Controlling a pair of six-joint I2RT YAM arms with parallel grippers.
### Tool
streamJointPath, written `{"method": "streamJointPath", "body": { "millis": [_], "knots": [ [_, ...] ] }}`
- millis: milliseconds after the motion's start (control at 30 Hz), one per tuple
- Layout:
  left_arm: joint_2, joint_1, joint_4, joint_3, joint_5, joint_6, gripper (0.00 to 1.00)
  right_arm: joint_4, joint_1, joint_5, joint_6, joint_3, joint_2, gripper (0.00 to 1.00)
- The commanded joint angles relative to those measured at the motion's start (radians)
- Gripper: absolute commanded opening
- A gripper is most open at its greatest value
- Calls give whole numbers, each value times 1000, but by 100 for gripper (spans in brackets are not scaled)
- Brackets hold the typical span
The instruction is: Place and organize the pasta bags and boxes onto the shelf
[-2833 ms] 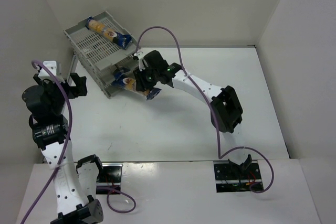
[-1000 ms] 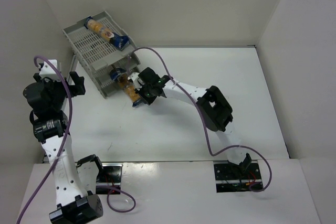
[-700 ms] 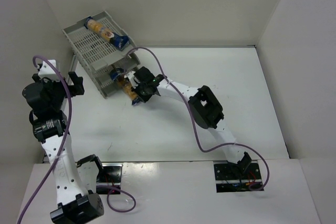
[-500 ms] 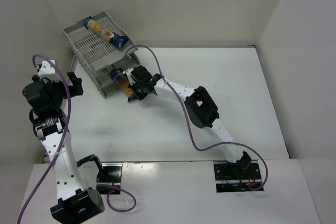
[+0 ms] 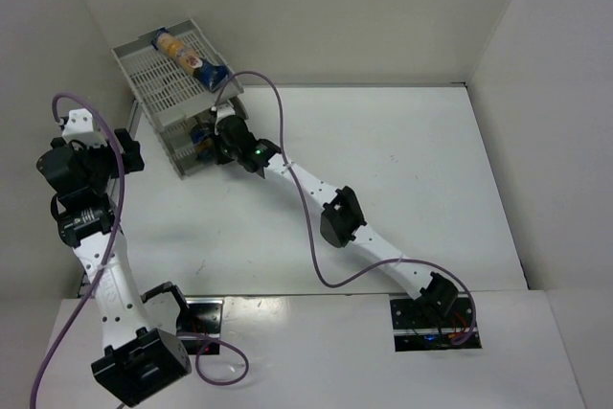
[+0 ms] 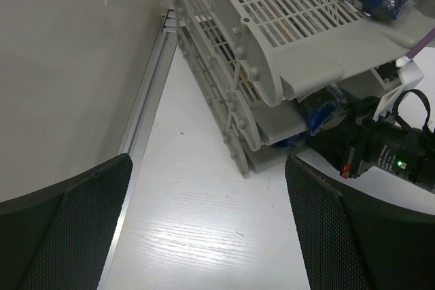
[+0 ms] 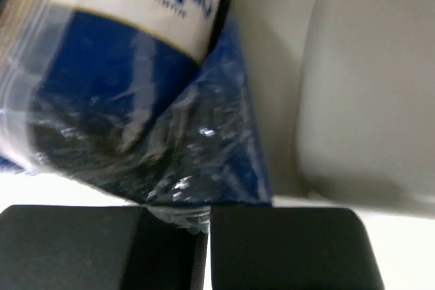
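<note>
Held packet (image 7: 129,113): dark blue end with a white label above it, filling the right wrist view; its crimped clear edge is pinched between the two black fingers of the right pincer (image 7: 206,219), which are pressed almost together on it; the packet lies under the top tray of the shelf (image 5: 158,83), though which of the two lower trays holds it cannot be told. In the left wrist view, blue packet ends show at the front of both lower trays, just beside the black body of the right arm. Top packet (image 5: 187,53): lying across the top tray, yellow-orange middle, blue end towards the front lip. Shelf: grey slotted trays, staggered, standing at the far left corner of the white surface (image 5: 402,170), close to the wall. Right arm: stretched far out to the shelf front, a purple cable (image 5: 287,131) looping along it. Left pincer (image 6: 207,161): fingers spread wide apart, gripping nothing, raised near the left wall and facing the shelf's side.
</note>
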Motion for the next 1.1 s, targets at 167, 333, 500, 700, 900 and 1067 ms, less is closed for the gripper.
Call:
{"method": "streamJointPath", "body": {
  "millis": [167, 333, 500, 700, 900, 1067],
  "knots": [
    [1, 7, 74, -9, 21, 27, 100, -205, -43, 23, 116, 109, -34, 0],
    [-31, 7, 83, -9, 41, 8, 100, -299, -44, -70, 44, 109, -74, 0],
    [-83, -2, 83, -9, 41, -10, 100, -362, -53, -92, 7, 74, -171, 0],
    [-138, -20, 83, -9, 41, -43, 100, -355, -74, -130, -37, -324, -477, 5],
    [-194, -39, 74, -20, 14, -78, 100, -34, -74, -89, -154, -1295, -1040, 55],
    [-203, -74, 107, -55, -71, -165, 100, -266, -204, -247, -612, -1584, -1335, 100]
  ]
}}
